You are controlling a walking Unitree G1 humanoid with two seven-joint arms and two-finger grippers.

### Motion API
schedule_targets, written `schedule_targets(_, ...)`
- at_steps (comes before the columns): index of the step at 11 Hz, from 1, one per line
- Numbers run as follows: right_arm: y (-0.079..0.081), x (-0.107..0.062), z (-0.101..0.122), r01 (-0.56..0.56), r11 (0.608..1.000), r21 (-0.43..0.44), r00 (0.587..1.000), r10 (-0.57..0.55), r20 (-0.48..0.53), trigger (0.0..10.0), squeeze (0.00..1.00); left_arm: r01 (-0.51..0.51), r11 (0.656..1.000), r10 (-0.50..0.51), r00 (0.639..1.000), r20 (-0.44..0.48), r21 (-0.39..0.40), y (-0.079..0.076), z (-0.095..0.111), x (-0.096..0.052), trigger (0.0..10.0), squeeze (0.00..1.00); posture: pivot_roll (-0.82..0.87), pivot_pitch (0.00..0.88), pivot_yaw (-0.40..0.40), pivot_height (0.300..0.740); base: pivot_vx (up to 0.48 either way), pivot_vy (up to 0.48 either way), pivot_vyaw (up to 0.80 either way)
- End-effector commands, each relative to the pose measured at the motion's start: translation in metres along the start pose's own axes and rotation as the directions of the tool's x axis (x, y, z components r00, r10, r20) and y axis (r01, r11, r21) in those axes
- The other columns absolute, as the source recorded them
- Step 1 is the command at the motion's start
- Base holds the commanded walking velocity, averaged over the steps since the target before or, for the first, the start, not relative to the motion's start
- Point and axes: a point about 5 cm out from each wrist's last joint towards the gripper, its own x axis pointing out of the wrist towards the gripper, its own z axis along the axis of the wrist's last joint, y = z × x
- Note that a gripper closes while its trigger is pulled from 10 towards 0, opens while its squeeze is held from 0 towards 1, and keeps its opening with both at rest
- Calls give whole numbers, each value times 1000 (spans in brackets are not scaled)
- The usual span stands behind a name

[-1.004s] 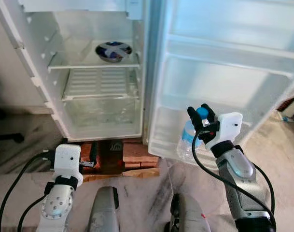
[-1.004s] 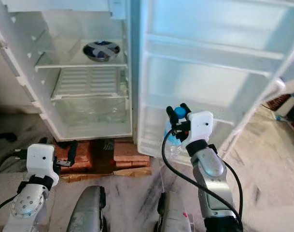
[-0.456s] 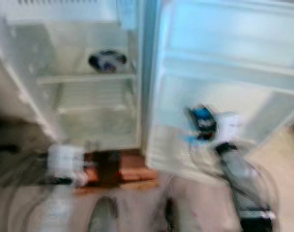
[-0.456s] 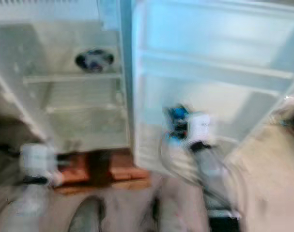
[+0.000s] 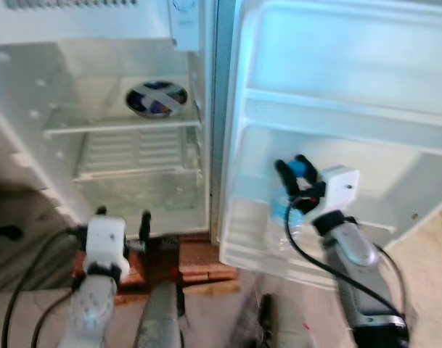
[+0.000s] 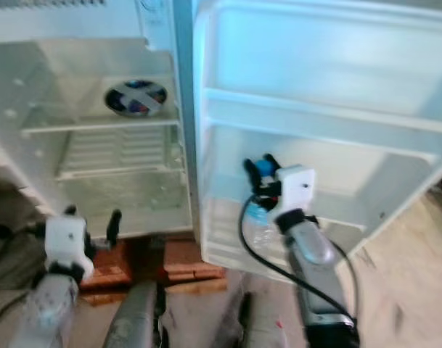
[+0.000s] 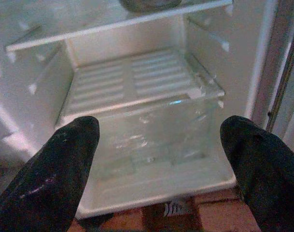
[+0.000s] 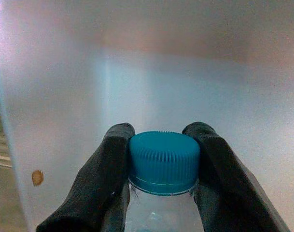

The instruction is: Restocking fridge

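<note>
Now bottle [image 8: 163,166] in right end effector [image 8: 164,159]

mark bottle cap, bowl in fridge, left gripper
bottle cap [image 8: 164,162]: right wrist view, ribbed side of the blue cap.
bowl [image 5: 156,98]: left eye view, inside of bowl.
left gripper [image 7: 161,159]: left wrist view, midway between fingertips.

A clear plastic water bottle [image 5: 284,214] with a blue ribbed cap [image 8: 164,161] hangs in front of the inner side of the open fridge door [image 5: 351,65], its lower body in front of the door's bottom shelf [image 5: 264,250], the cap clamped between two black fingers [image 8: 104,179]. The white fridge [image 5: 32,109] stands open, its compartment holding a clear shelf [image 5: 119,125] with a dark patterned bowl [image 5: 156,98] on it, and a transparent drawer [image 7: 151,135] below a ribbed cover.
</note>
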Motion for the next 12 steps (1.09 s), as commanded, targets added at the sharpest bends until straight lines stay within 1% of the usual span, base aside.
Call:
schedule_targets(1, -4, 1, 3, 26, 1000, -9, 1000, -26, 10, 10000, 0, -3, 1000, 3, 1000, 3, 10, 3, 1, 0, 10000, 0, 91, 50, -18, 618, 0, 0, 0)
schedule_targets(2, -4, 2, 3, 30, 1000, -3, 1000, -30, 7, 10000, 0, -2, 1000, 2, 1000, 1, 11, 3, 1, 0, 10000, 0, 93, 50, -18, 618, 0, 0, 0)
schedule_targets(4, -1, 2, 1, 17, 1000, 8, 1000, -17, 4, 10000, 0, -5, 1000, 5, 1000, -1, 10, 3, 1, -1, 10000, 0, 98, 51, -18, 599, 0, 0, 0)
schedule_targets(5, 1, 2, 1, 8, 1000, 19, 1000, -8, 4, 10000, 0, -4, 1000, 4, 1000, 0, 12, 2, 1, -2, 10000, 0, 100, 54, -21, 574, 0, 0, 0)
schedule_targets(7, 5, 4, 1, -17, 999, 31, 1000, 17, 2, 10000, 0, -6, 1000, 6, 1000, 0, 17, 3, 1, -2, 10000, 0, 99, 58, -20, 539, 0, 0, 0)
schedule_targets(8, 11, 4, 2, -60, 997, 41, 998, 60, 10, 10000, 0, -8, 1000, 7, 1000, 9, 19, 3, 2, -3, 10000, 0, 99, 64, -17, 529, 0, 0, 0)
schedule_targets(9, 19, 5, 1, -113, 992, 58, 994, 113, 4, 10000, 0, 3, 1000, -3, 1000, 25, 20, 3, 4, -3, 10000, 0, 99, 66, -15, 529, 0, 0, 0)
schedule_targets(10, 30, 5, 2, -194, 978, 78, 981, 193, 12, 10000, 0, 4, 1000, -6, 999, 43, 24, 3, 6, -3, 10000, 0, 99, 69, -12, 529, 0, 0, 0)
schedule_targets(11, 38, 7, 3, -244, 966, 90, 970, 243, 22, 10000, 0, 4, 1000, -5, 999, 40, 24, 4, 6, -3, 10000, 0, 100, 71, -10, 529, 0, 0, 0)
schedule_targets(12, 43, 11, 5, -264, 960, 88, 964, 261, 40, 10000, 0, 5, 1000, -6, 999, 33, 26, 3, 6, -3, 10000, 0, 100, 71, -10, 524, 0, 0, 0)
